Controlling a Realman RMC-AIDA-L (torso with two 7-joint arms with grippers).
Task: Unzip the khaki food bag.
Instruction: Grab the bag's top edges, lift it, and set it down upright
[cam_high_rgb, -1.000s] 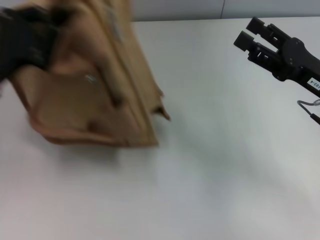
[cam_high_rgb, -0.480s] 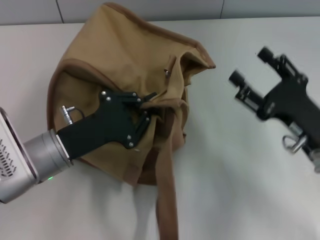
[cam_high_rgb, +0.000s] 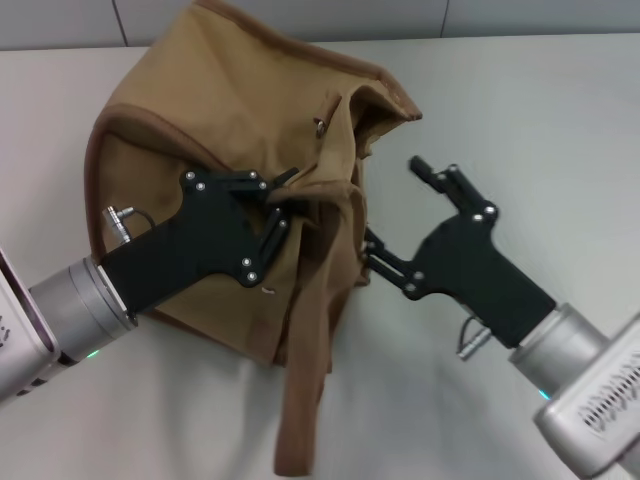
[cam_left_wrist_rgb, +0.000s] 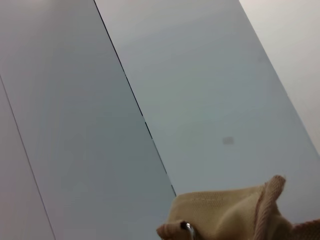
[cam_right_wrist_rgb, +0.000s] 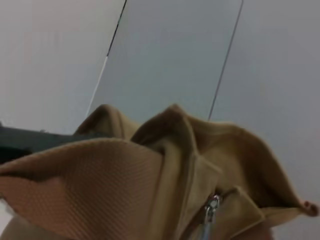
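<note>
the khaki bag (cam_high_rgb: 235, 150) lies slumped on the white table (cam_high_rgb: 520, 120), toward its left and far side. the left gripper (cam_high_rgb: 278, 212) pinches a fold of cloth near the bag's top seam. the right gripper (cam_high_rgb: 395, 215) hangs wide, just beside the bag's right edge, holding nothing. the zipper pull (cam_right_wrist_rgb: 212, 204) sits in a crease. i think the soft cloth can bunch, so the right gripper may catch cloth or the strap (cam_high_rgb: 305, 370) instead of the pull.

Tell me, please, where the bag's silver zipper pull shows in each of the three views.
Head view: silver zipper pull hangs near the khaki food bag's far corner.
Left wrist view: a silver glint at the fabric's edge, perhaps the pull.
Right wrist view: pull hangs below the folded fabric.
Shared landmark: the brown-trimmed corner.
</note>
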